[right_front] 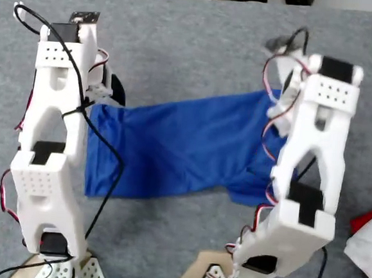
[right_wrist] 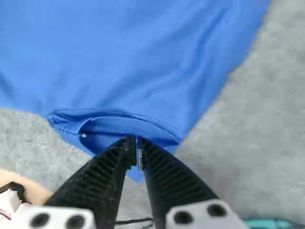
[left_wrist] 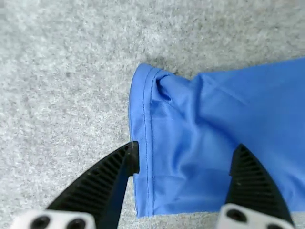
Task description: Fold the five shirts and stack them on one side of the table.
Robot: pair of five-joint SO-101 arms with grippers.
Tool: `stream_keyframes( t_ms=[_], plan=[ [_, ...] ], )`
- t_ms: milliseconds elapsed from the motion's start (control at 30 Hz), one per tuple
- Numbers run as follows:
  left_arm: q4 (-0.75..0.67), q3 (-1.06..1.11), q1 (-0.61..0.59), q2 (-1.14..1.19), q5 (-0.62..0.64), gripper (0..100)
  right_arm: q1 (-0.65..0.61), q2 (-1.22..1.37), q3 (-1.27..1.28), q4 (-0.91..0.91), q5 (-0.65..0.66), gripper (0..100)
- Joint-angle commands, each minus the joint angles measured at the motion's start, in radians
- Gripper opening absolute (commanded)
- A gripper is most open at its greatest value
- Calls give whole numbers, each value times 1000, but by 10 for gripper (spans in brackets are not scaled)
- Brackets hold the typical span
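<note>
Between the parted jaws of the left gripper (left_wrist: pixel 187 150) lies the blue shirt (left_wrist: pixel 214 119).

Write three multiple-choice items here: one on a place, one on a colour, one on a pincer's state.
1. Where is the blue shirt?
A. laid out on the grey table
B. folded on a stack
C. lifted clear of the table

2. What colour is the cloth at the table's edge?
A. green
B. red and white
C. black

3. How is the left pincer?
A. shut on a sleeve
B. shut on nothing
C. open over the shirt's hem

1 A, it lies across the grey surface; 2 B, red over white shows; 3 C, it gapes across the stitched edge.
</note>
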Motion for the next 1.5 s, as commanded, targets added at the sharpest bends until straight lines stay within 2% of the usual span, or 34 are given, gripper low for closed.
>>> stream_keyframes(
  t_ms=[0,100,200,400,700,1467],
  plan=[
    [11,5,12,-81,-9,309,33,-64,157,-193,11,28],
    [9,5,12,-81,-5,309,39,-19,211,-336,11,27],
    [-3,6,12,-81,-5,309,38,61,191,-358,11,27],
    [-3,6,6,-81,-8,308,39,193,166,-279,11,27],
    [-3,6,8,-81,-8,308,82,163,174,-140,11,27],
    [-3,0,2,-81,-11,309,148,96,458,-129,9,27]
  ],
)
